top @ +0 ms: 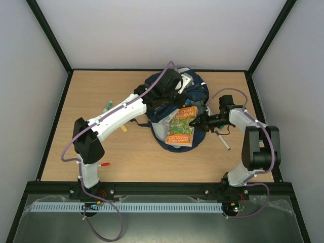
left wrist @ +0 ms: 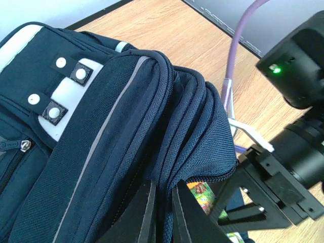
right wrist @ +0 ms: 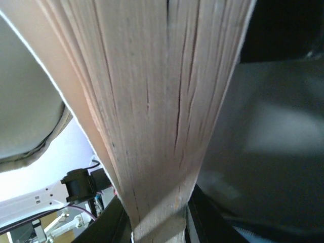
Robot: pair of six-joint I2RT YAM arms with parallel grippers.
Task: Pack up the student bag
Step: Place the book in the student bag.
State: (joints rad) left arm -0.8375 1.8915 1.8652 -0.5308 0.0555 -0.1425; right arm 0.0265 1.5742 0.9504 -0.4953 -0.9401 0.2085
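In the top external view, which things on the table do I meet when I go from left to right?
Green-tipped pen → student bag → grey pen. The book overlaps the bag, so I leave it out.

The light from above is bright and even; only soft, pale shadows lie on the surface (top: 126, 157). In my left wrist view the weave of the student bag (left wrist: 126, 126) is sharp, but my left end effector (left wrist: 164, 190) at the bottom edge is dark. In my right wrist view the book (right wrist: 152, 101) stands too near, its pages blurred; the right side is dim and unfocused, the lower left burnt white.
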